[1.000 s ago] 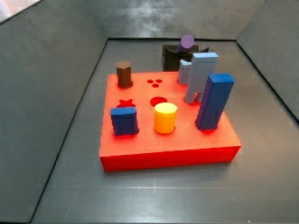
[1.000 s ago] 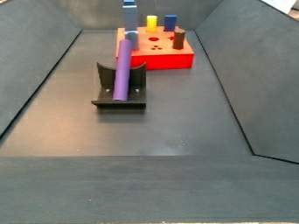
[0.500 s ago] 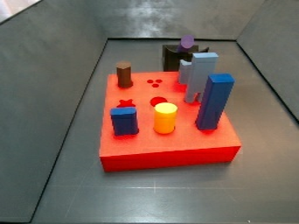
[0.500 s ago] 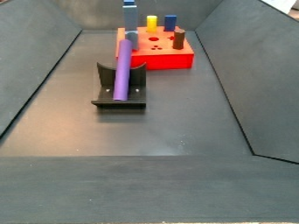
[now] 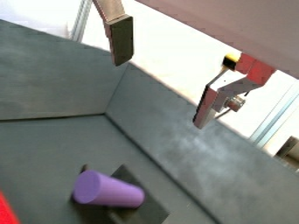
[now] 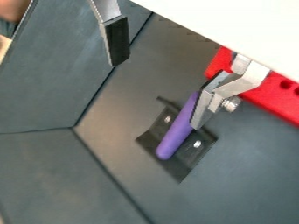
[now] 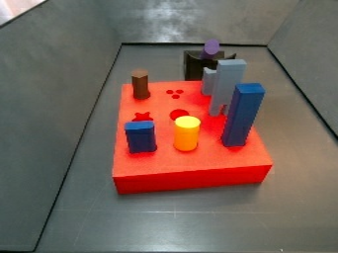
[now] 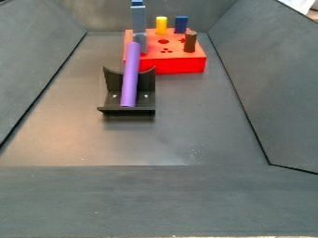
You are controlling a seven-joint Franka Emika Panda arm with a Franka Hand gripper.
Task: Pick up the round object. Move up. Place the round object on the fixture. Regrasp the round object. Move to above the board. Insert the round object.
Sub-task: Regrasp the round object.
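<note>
The scene is a dark grey bin with sloping walls and a flat dark floor (image 8: 187,130). On this floor stands the fixture (image 8: 125,95), a dark L-shaped bracket on a base plate, and the round object (image 8: 128,70) (the slim purple peg) leans on it, its lower end down at the base plate and its upper end tilted up along the bracket. In a side view the top of the peg (image 7: 211,45) shows just above the fixture (image 7: 197,65), behind the board.

The board (image 7: 199,168), a thick red slab, lies just beyond the fixture, near but apart from it. On the board stand a brown cylinder (image 7: 140,83), a short yellow cylinder (image 7: 188,133), a tall blue block (image 7: 243,116), a pale blue-grey block (image 7: 227,81) and a small dark blue block (image 7: 141,137); a star-shaped hole (image 7: 141,118) is beside the small blue block.

The gripper (image 6: 163,54) does not appear in the side views; both wrist views show it well above the fixture, looking down on the peg (image 6: 177,129). Its two fingers (image 5: 121,39) are spread wide apart and nothing is between them. The peg (image 5: 107,190) is not touched by either finger.
</note>
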